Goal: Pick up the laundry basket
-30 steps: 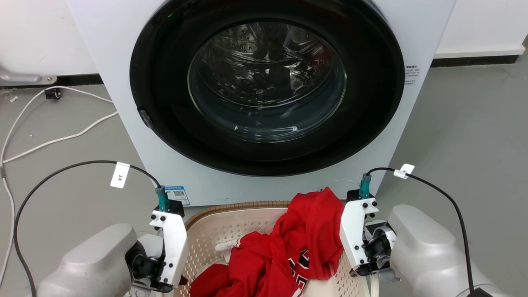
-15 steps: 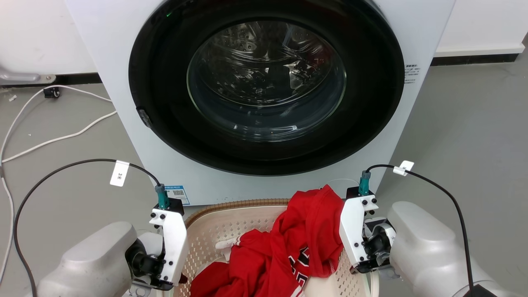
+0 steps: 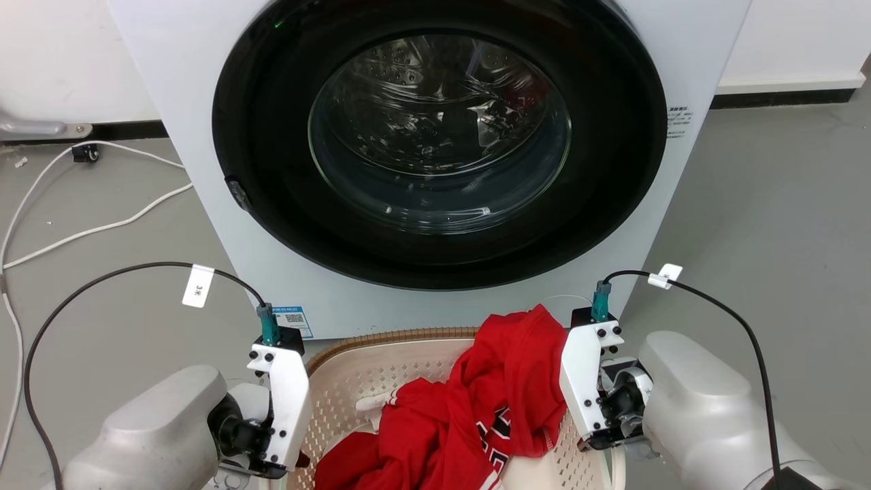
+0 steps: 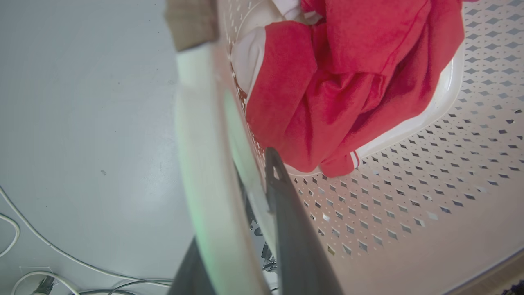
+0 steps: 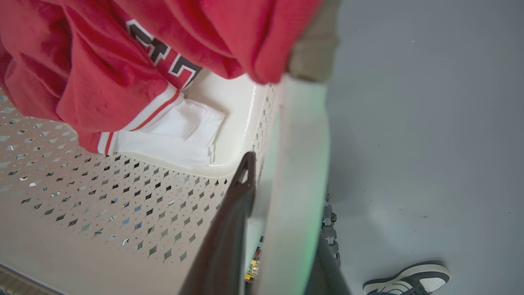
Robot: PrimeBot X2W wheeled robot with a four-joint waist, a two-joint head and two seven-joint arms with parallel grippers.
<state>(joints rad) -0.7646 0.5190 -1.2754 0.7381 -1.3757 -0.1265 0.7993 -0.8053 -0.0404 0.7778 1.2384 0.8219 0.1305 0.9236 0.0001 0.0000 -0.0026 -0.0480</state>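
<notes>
Basket (image 3: 381,338) on floor in front of washer (image 3: 184,102), betw. your arms. L fingers (image 4: 286,213) and R fingers (image 5: 233,221) each pinch a white side handle (image 4: 204,164). Raise both evenly, slowly; keep it level, since red shirt (image 3: 503,395) rides loose.

Grey floor (image 3: 782,204) w/ washer (image 3: 439,136), white cables (image 3: 102,228), sneaker (image 5: 409,278)

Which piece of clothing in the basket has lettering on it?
The red jersey, with black-and-white lettering near its striped hem; the white cloth next to it in the laundry basket is plain.
</notes>
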